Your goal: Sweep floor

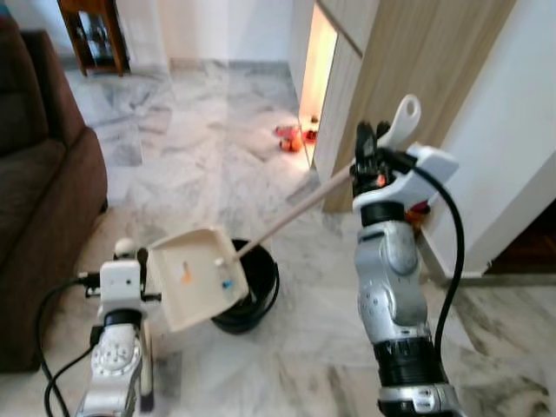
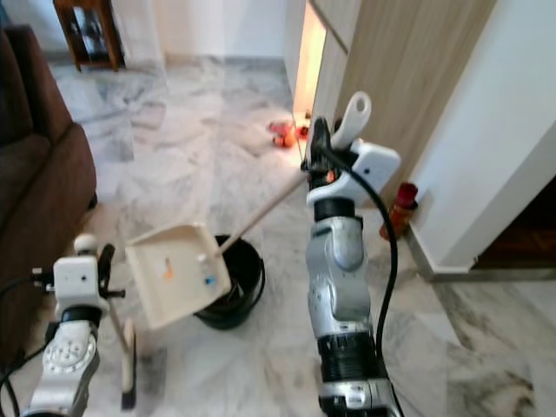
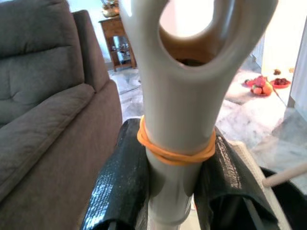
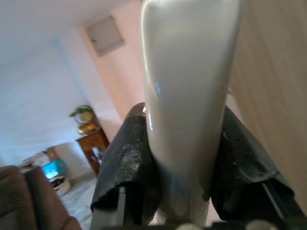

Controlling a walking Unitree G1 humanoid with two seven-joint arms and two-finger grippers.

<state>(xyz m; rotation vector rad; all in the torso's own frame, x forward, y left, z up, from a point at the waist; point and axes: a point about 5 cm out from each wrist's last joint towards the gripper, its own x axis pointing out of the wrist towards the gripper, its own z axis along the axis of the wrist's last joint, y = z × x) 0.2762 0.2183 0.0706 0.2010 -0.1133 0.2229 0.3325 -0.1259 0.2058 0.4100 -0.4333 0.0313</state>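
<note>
My right gripper [image 1: 368, 155] is shut on the long cream handle [image 4: 189, 110] of a dustpan [image 1: 195, 276], just below the handle's looped end. The pan hangs tilted over a black bucket [image 1: 258, 294] on the marble floor, with small orange and blue bits lying in it. Low at the left, my left gripper [image 2: 102, 262] is shut on a cream broom handle [image 3: 176, 158] that has an orange rubber band around it. The broom's head [image 2: 129, 369] rests on the floor beside that arm.
A brown sofa [image 1: 39, 200] stands close on the left, with a dark wooden cabinet [image 1: 94, 35] far behind it. A wood-panelled wall [image 1: 408, 69] rises on the right. Red and orange items [image 1: 291, 137] lie by its lit gap, and a red bottle [image 2: 401, 204] stands at its corner.
</note>
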